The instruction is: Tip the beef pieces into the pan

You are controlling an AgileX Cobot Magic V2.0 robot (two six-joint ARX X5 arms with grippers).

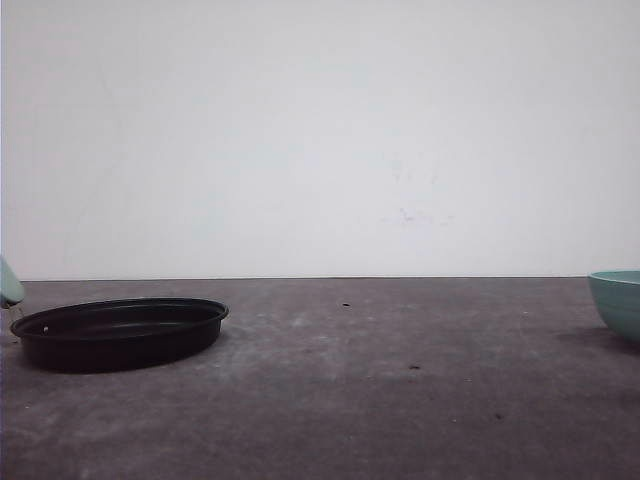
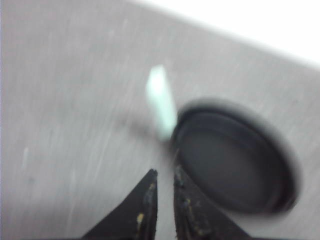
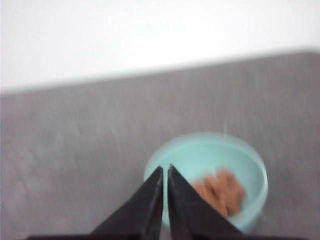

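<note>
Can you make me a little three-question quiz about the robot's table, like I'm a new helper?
1. True or false: the pan already holds the beef pieces.
2. What colour is the bowl?
3. Which hand hangs over the bowl: A) left hand or B) right hand?

Key
1. False; the pan is empty and the beef is in the bowl.
2. Pale teal-green.
3. B.

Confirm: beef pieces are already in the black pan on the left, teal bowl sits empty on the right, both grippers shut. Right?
Not quite. The beef pieces lie in the teal bowl, as the right wrist view shows; the black pan is empty in the left wrist view. The rest holds: pan left, bowl right, left gripper and right gripper both shut.
</note>
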